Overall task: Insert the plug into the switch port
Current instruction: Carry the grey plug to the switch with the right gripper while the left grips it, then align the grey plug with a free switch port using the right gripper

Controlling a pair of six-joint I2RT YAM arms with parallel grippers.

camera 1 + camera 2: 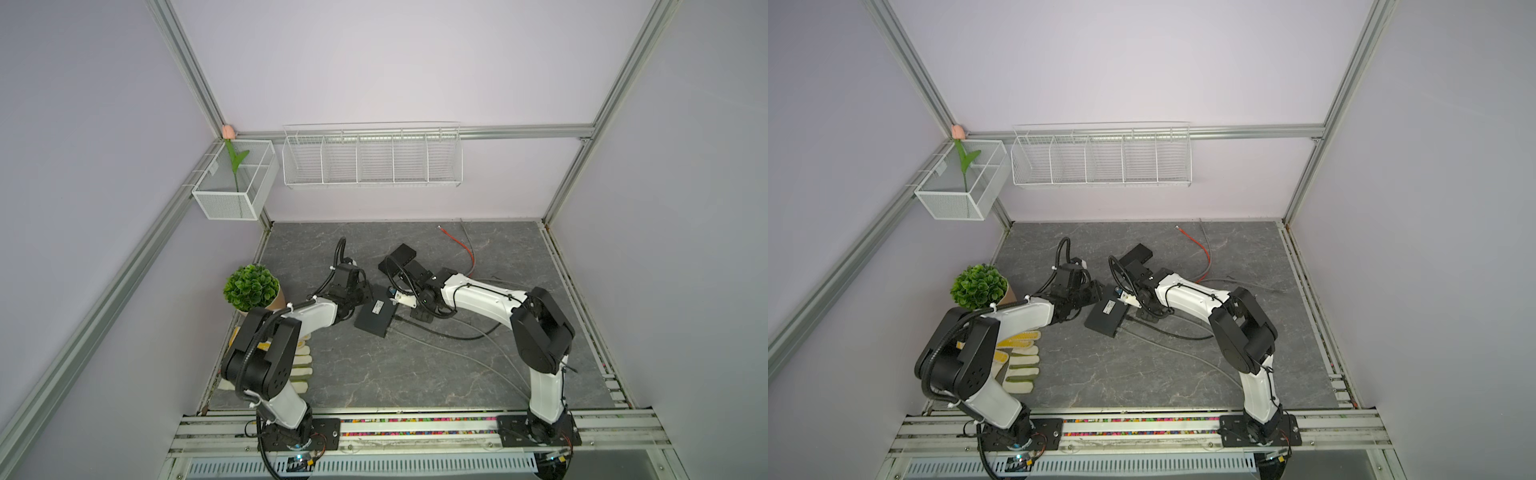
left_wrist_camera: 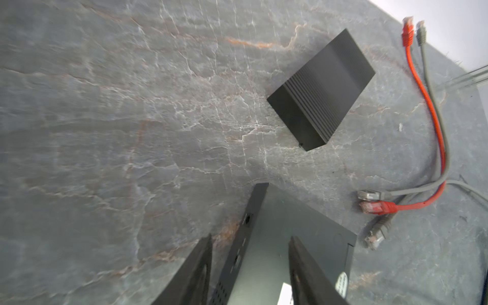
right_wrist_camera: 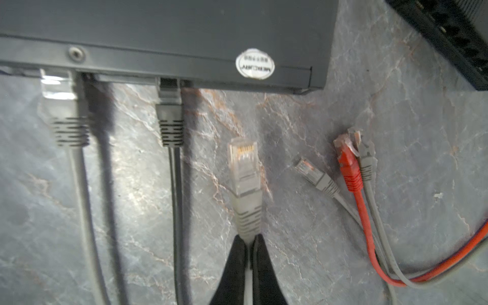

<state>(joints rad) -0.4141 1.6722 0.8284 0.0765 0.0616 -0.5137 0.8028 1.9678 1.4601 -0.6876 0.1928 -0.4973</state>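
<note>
Right pincer (image 3: 249,244) pinches the grey plug (image 3: 243,169) at the tail of its boot. The clear tip is aimed at the port face of the switch (image 3: 184,23) but short of it, beside two seated cables (image 3: 171,118). Left pincer (image 2: 250,272) spread, fingers astride the switch's long edge; loose red cable (image 2: 380,207) lies on the counter (image 2: 105,132) beyond.

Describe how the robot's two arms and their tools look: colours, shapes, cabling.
Both the left arm and right arm have smooth white link shells between blocky black joint housings, on black base plates. Black cables loop outside along each, held by white ties. The left tool and right tool end in flat, black, tapering fingers.
</note>
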